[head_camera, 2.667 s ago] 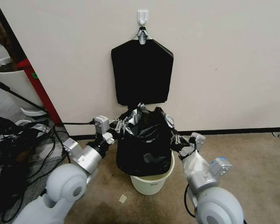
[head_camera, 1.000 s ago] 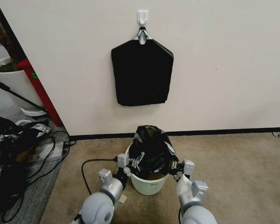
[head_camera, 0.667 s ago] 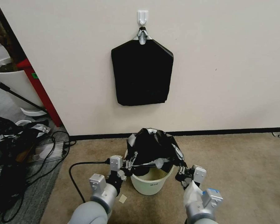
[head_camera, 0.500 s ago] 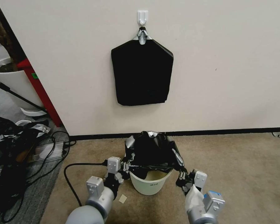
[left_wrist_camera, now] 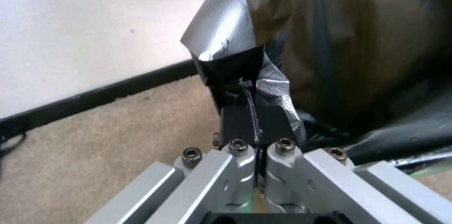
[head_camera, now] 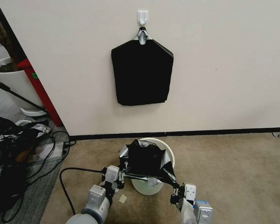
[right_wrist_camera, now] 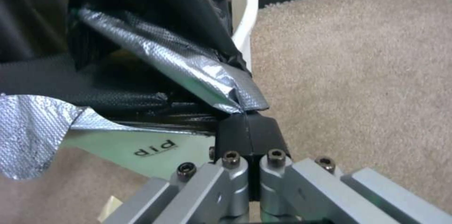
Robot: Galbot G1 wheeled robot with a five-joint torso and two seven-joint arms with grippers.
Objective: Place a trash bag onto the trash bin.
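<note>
Bin tipping risk: trash bin (head_camera: 150, 186) upright, both grippers pulling the bag.
Left gripper (head_camera: 122, 178) and right gripper (head_camera: 175, 195) each clamp the trash bag (head_camera: 145, 159) hem; only the near rim is covered, so more pull could topple it.

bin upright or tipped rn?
Upright. The trash bin stands flat on the floor, with the trash bag stretched over the near rim by the left pincer and right pincer.

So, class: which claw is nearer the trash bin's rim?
Left. The left claw grips the trash bag right beside the trash bin rim; the right claw grips it below, farther out.
</note>
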